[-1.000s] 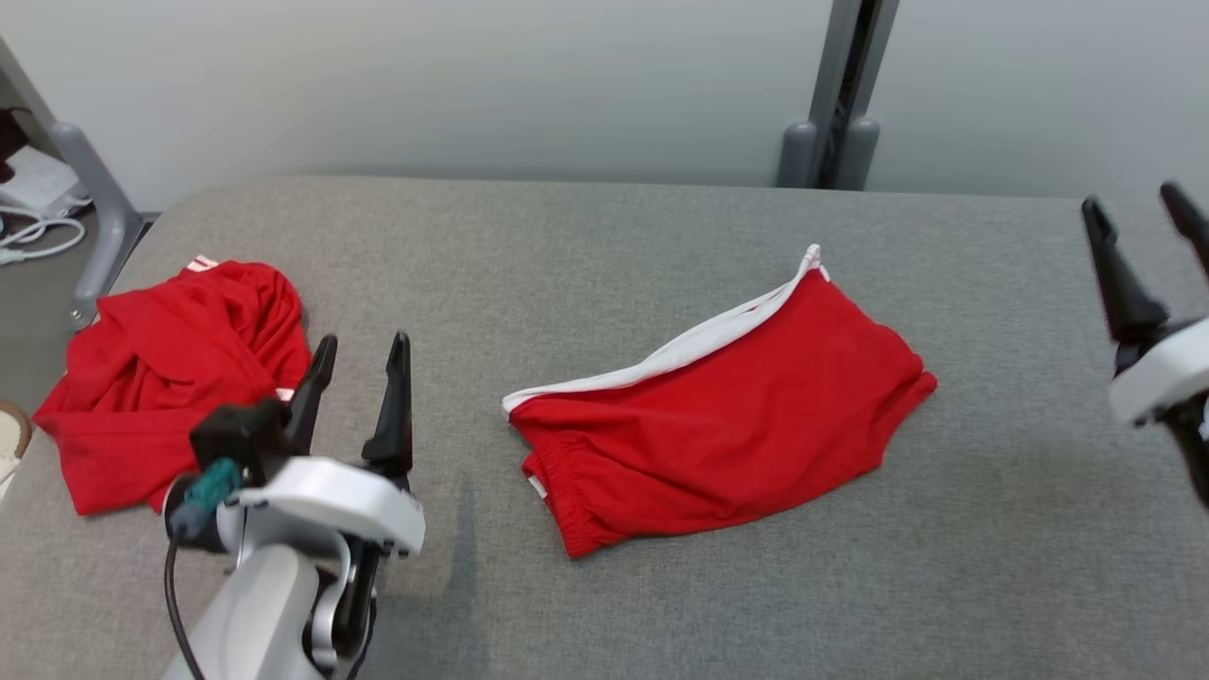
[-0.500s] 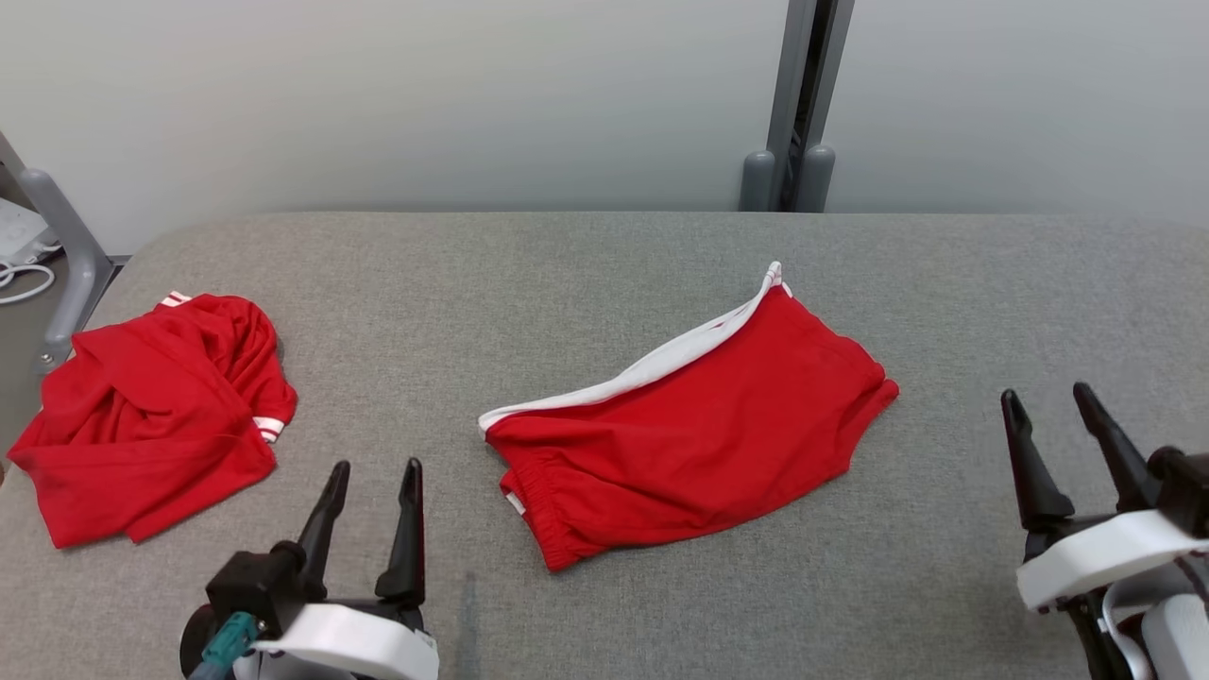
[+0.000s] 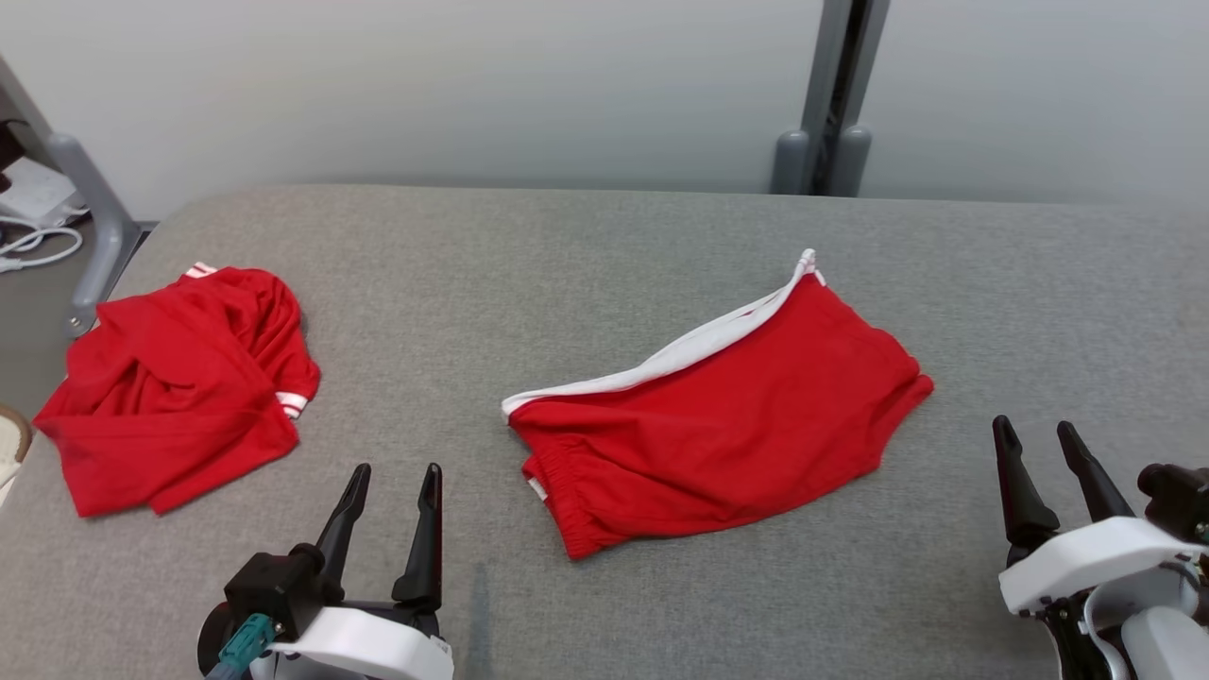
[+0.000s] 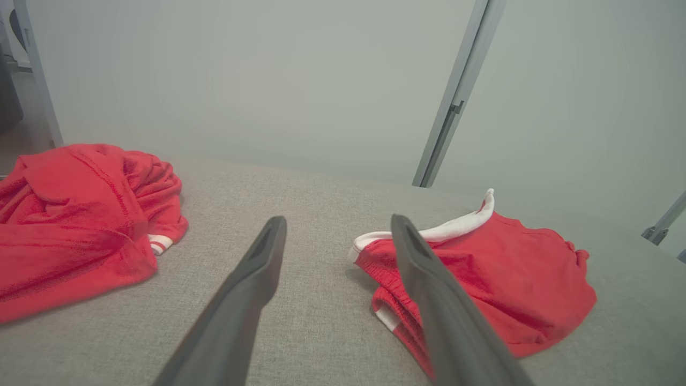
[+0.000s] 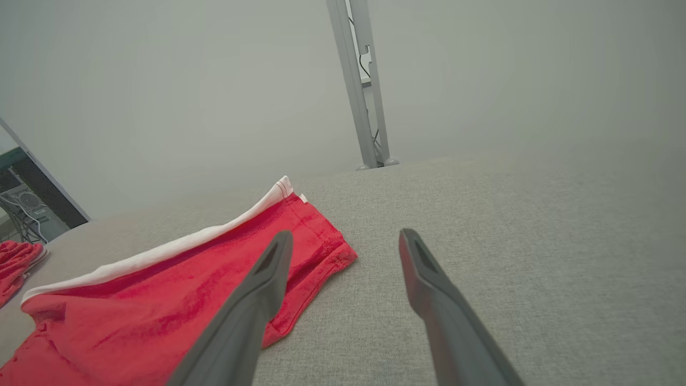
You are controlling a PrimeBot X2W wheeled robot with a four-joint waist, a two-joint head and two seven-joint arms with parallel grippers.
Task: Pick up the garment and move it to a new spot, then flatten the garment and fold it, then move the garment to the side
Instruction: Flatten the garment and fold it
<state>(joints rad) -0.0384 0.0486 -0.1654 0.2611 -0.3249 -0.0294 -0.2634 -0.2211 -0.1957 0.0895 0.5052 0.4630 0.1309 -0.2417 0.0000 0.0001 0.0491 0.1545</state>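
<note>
The garment (image 3: 170, 387) is red with apparently striped red-and-white trim, the shorts (image 3: 727, 434) red edged white.

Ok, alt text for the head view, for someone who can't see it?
A crumpled red garment with striped trim lies at the left of a grey table; a second red garment, folded, with white trim, lies mid-table. Both pairs of jaws stand open and empty.

I read this as a lab or test room: a bare pale grey wall (image 3: 472, 85) and a grey metal upright post (image 3: 836, 94) beyond the right pincer (image 3: 1032, 425), a grey fabric-covered bench (image 3: 604, 246) beneath it, loose white cables (image 3: 38, 247) on the floor (image 3: 33, 331) well left of the left pincer (image 3: 397, 469).
</note>
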